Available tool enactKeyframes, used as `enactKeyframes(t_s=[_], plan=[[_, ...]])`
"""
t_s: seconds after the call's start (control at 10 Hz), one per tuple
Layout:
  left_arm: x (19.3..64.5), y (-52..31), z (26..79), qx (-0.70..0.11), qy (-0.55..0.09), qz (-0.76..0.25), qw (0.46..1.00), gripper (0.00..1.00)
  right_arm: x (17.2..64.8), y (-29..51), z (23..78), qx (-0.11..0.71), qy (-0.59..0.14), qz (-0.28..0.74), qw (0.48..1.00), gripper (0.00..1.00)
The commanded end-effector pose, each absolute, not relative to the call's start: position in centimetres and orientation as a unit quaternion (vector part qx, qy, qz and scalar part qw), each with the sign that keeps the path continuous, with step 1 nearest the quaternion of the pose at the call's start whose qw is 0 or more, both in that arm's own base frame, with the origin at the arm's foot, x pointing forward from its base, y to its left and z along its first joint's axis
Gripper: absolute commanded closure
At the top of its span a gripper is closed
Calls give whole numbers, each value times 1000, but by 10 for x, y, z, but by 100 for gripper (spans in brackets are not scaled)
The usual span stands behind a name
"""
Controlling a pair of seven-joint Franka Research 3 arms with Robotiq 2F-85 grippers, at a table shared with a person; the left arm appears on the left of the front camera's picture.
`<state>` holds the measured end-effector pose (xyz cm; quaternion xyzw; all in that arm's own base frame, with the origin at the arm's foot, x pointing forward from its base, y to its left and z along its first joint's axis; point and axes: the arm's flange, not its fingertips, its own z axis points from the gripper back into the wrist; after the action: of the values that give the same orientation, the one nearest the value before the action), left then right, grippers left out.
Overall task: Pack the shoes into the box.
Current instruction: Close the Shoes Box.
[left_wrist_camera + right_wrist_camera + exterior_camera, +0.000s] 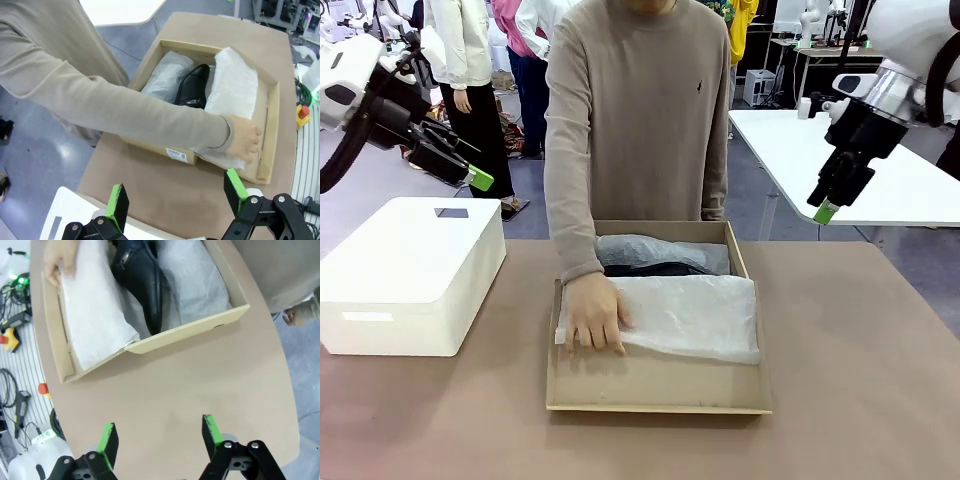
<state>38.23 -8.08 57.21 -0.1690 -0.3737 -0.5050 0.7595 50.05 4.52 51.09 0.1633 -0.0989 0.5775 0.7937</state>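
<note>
Black leather of a shoe (142, 280) shows inside the cardboard box (738, 252) on the tabletop (860, 350), a person's hand (595, 312) on the tissue (695, 315) covering the rest, so packing looks nearly done, lid (660, 385) unshut, while left end effector (175, 187) and right end effector (157, 427) hang wide, empty.

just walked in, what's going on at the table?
A person's hand rests on the white tissue paper in the open cardboard box, where a black shoe shows between the folds of paper. The left tool and right tool both hang open above the table, holding nothing and clear of the box.
</note>
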Motion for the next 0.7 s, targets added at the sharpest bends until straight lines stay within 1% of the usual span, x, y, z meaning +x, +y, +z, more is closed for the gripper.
enactKeyframes(t_s=[0.0,0.1,0.2,0.6], plan=[[383,-81,572,-177,-377,-507,755,0,498,33,509,195,-113,595,772,65],[383,-81,572,-177,-377,-507,755,0,497,29,510,199,-112,602,765,84],[383,-81,572,-177,-377,-507,755,0,497,26,510,200,-111,611,758,100],[383,-81,572,-177,-377,-507,755,0,495,26,511,200,-114,636,736,100]])
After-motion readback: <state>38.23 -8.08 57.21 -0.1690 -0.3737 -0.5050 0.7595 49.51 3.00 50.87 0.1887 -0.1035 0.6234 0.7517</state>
